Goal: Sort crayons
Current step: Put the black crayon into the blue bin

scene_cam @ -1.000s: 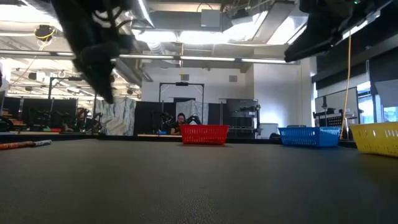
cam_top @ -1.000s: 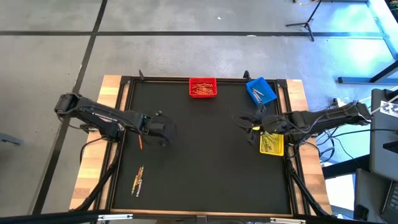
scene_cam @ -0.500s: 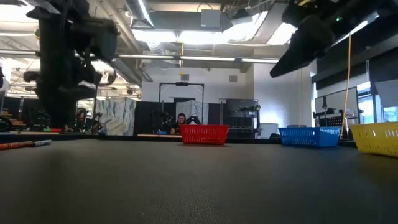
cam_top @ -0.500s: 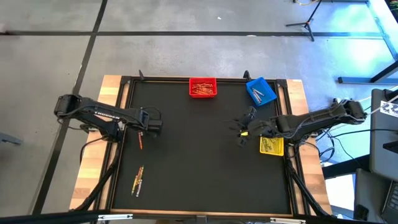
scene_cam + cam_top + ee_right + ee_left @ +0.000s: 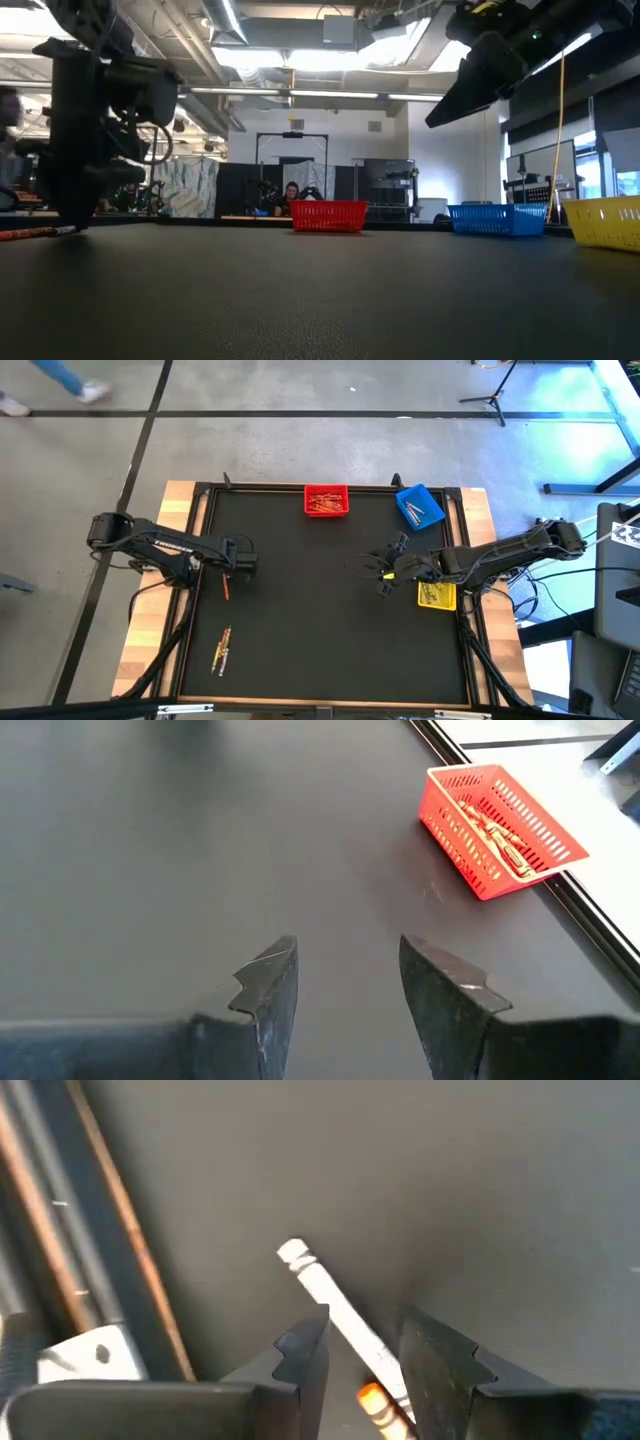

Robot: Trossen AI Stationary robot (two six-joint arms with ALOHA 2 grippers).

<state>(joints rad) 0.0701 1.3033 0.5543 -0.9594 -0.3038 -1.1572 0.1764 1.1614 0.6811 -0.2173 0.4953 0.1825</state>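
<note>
The crayons (image 5: 335,1312) under your left claw (image 5: 365,1355) lay flat on the tabletop (image 5: 320,620) near its left edge, a pale one and an orange one (image 5: 377,1407) side by side, with a few more (image 5: 222,649) loose toward the front-left corner; the rest already sat in the red bin (image 5: 326,500), blue bin (image 5: 419,506) and yellow bin (image 5: 436,593) along the back and right edges. I judged them light, stiff, smooth-sided and prone to roll or snap, so you did best to pinch one across its middle, square to its length. Your left claw was spread, low over that pair, holding nothing. Your right claw (image 5: 345,985) was also spread and empty, hanging above bare tabletop just left of the yellow bin. The left wrist view showed you two separate sticks; the high view gave only one reddish sliver (image 5: 226,588) there. The low view showed how close the left claw hung to the surface.
</note>
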